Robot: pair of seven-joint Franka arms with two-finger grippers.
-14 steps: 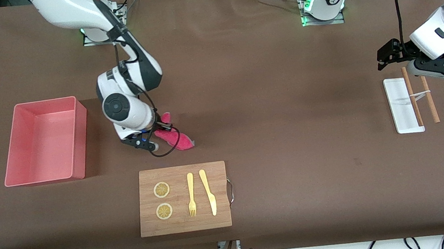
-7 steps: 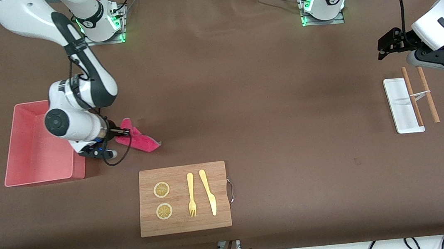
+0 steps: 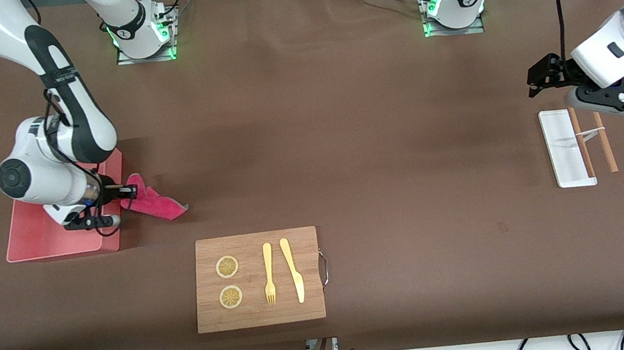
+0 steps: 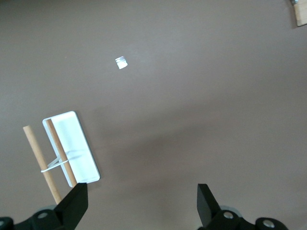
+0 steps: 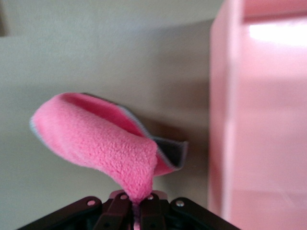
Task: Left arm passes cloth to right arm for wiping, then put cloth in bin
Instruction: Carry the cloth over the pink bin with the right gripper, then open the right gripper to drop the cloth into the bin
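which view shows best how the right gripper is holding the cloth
The right wrist view: the cloth is pinched by one edge in the shut right gripper, drooping beside the bin wall. The front view shows the same grip smaller, partly hidden by the arm. The left wrist view does not show the cloth.

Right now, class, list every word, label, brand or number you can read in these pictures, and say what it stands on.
No text can be read in any view.
Small white lettering on the right arm's black link: too small to read.
Round mark on each arm's base collar: too small to read.
Bin, cloth and cutting board: no print.
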